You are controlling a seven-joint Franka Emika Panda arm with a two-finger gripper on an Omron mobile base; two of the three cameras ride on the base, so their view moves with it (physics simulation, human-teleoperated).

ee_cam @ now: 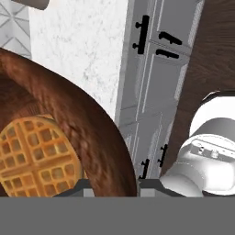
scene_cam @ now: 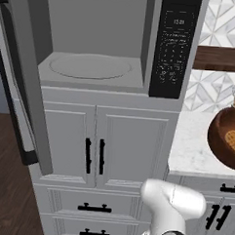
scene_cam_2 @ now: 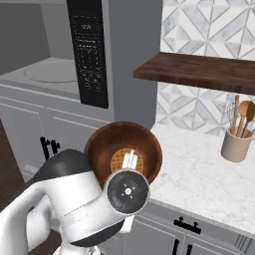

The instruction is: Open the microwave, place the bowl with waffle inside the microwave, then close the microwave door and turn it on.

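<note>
tool [ee_cam: 112, 186] pinching rim of bowl with waffle [ee_cam: 69, 133], lifted

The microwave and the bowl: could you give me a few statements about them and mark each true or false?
1. The microwave door stands open. True.
2. The bowl with waffle sits on the turntable. False: it is outside the microwave, at the counter edge, with the jaws closed on its rim.
3. The waffle lies inside the bowl. True.
4. The keypad panel is left of the cavity. False: it is at its right.
5. A utensil crock stands on the counter. True.
</note>
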